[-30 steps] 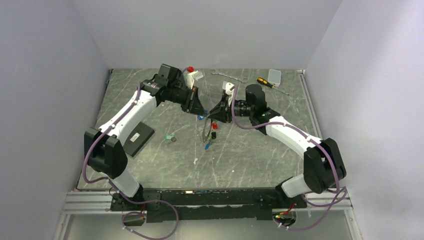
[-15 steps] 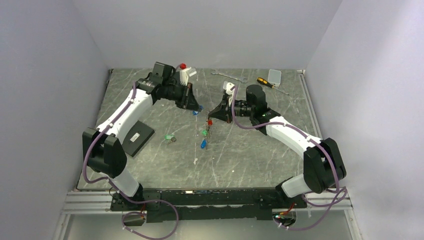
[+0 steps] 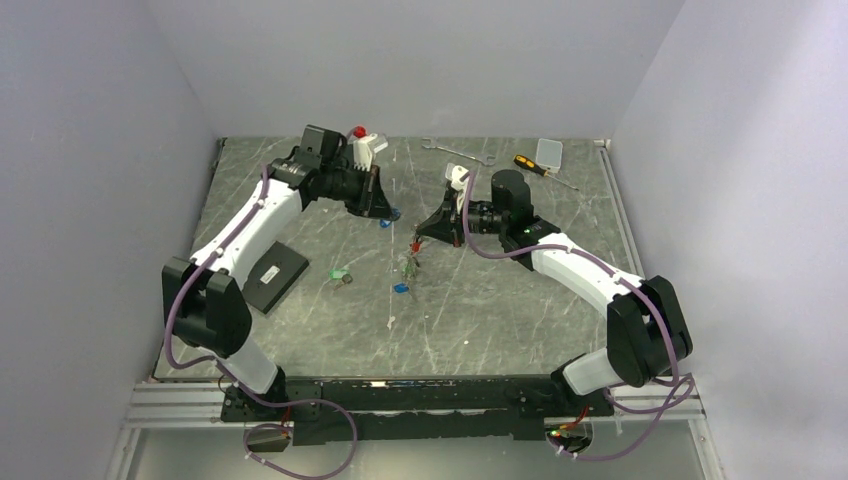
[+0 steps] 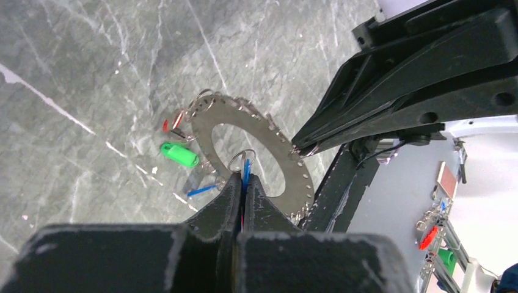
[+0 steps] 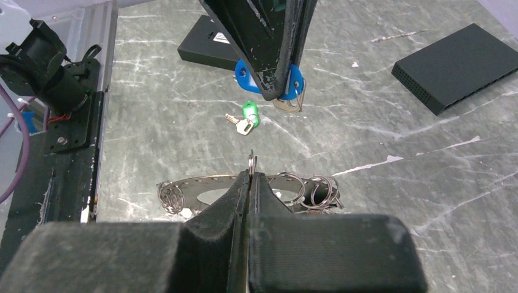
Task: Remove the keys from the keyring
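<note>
1. In the overhead view the right gripper (image 3: 424, 236) is at centre frame; its jaws are pressed together on the edge of the keyring (image 3: 411, 262), which hangs below it over the table (image 3: 520, 310).
2. In the right wrist view the keyring (image 5: 201, 185) runs left to right across the lower middle, its rim nipped between the right gripper (image 5: 251, 177) fingers; small split rings (image 5: 305, 188) crowd its right end.
3. The left gripper (image 3: 386, 210) is up and left of the keyring, apart from it; its jaws are closed on the blue-tagged key (image 5: 291, 78), whose metal blade shows just below the fingertips.
4. From the left wrist the keyring (image 4: 211, 119) shows as a flat perforated band with a hollow centre; a green tag (image 4: 179, 154) and a red tag (image 4: 166, 125) lie just beside its left edge.
5. A green-tagged key (image 3: 340, 276) lies loose on the table, left of the keyring.
6. A black box (image 3: 275, 275) lies at the left; a wrench (image 3: 455, 152) and a screwdriver (image 3: 530, 165) lie along the far edge.
</note>
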Motion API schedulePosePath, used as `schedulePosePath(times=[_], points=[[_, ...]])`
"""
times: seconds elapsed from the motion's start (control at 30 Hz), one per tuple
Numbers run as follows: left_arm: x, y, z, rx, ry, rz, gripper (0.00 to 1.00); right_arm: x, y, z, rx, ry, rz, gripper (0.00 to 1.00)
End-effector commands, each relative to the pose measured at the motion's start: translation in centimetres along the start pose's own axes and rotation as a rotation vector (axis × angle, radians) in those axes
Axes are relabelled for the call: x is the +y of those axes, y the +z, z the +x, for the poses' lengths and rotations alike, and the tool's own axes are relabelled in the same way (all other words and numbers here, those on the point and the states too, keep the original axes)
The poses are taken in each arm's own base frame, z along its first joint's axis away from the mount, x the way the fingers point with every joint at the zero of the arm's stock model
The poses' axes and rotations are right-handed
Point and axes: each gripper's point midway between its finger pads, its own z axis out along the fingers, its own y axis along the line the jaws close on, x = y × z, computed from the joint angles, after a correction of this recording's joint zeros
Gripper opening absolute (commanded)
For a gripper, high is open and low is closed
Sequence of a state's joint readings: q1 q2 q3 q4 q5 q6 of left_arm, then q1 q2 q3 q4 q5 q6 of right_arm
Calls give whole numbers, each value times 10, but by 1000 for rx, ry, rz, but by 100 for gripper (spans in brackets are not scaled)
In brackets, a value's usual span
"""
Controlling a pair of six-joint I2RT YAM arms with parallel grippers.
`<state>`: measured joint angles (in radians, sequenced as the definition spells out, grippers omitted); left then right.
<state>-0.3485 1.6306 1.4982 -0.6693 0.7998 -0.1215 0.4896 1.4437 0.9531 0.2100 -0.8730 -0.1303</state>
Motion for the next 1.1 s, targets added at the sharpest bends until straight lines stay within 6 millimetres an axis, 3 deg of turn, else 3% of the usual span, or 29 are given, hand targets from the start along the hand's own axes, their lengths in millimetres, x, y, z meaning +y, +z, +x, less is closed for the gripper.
schedulePosePath(times=[0.0, 0.13, 0.47, 0.7, 1.07], points=[[5, -13, 2, -26, 86, -72, 0, 1, -2, -17, -44, -53, -7, 0], [29, -18, 28, 61, 140, -159, 0, 0, -3, -17, -44, -52, -5, 0], [86, -37, 121, 345, 185, -191, 1, 1, -4, -18, -45, -53, -4, 0], [105, -41, 184, 507, 159, -180, 4, -1, -5, -17, -46, -51, 0, 0], [126, -32, 217, 553, 141, -190, 3, -2, -6, -16, -47, -44, 3, 0]])
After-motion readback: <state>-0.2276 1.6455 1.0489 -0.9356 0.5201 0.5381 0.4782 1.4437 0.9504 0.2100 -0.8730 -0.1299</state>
